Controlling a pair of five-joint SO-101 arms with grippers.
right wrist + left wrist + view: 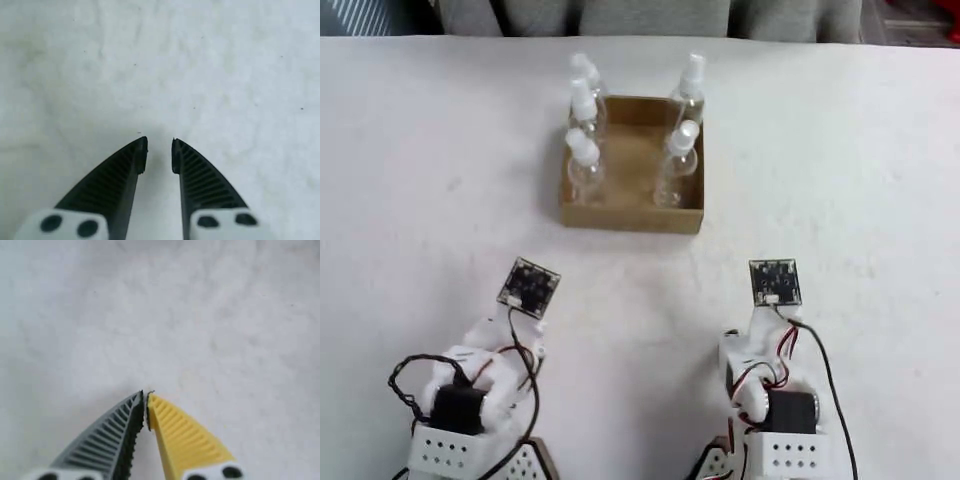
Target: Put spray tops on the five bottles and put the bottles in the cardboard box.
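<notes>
Standing in box (630, 215): five capped bottles (584, 165), job seemingly done.
Left gripper (146, 399): clenched empty, parked away from box.
Right gripper (159, 150): slightly parted, empty.

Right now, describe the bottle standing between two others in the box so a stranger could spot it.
Find the cardboard box in the middle of the white table. Clear spray bottles stand in it in two rows, three and two. It is the middle bottle of the row of three, the only one with a neighbour both before and behind it.
</notes>
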